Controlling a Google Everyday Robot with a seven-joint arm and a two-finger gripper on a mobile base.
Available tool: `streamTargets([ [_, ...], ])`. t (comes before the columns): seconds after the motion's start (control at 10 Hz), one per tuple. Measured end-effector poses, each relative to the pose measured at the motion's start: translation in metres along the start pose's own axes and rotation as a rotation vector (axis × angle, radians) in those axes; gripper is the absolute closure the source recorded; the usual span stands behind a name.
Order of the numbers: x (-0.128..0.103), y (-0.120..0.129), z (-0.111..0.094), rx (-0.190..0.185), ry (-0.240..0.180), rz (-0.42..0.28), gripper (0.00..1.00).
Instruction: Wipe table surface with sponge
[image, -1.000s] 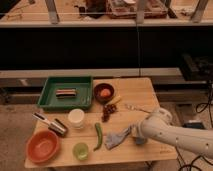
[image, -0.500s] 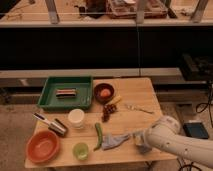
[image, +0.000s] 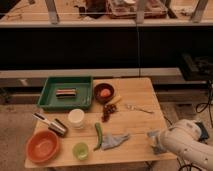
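The gripper sits at the near right edge of the counter, at the end of the white arm that reaches in from the lower right; whether its jaws are apart or together I cannot tell, and they appear to hold nothing. No plain sponge block shows anywhere on the counter. The nearest wiping thing is the crumpled grey cloth, lying on the wood just right of the green pepper and apart from the gripper. The likely trouble is crowding: a sweep leftward from here could push the cloth into the pepper and on toward the green cup and the white cup, tipping them. A sweep farther back could catch the fork or the bunch of grapes and drag them across. The gripper is also so close to the near edge that a pull toward the robot could carry the cloth off the counter. Compared with a second ago, the arm has drawn back to the right and toward the near edge; then its end lay close against the cloth, and now a clear gap of bare wood separates them, while the cloth has stayed about where it was.
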Motion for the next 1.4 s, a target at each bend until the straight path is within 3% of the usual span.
streamTargets([
  [0.4,0.022,0.014,-0.003,-0.048,0.021,0.024,0.69],
  [0.9,0.077,0.013,0.017,-0.071,0.028,0.031,0.69],
  [1.1,0.086,0.009,0.031,-0.056,0.005,0.029,0.69],
  [1.4,0.087,-0.014,0.032,-0.014,-0.015,0.002,0.69],
])
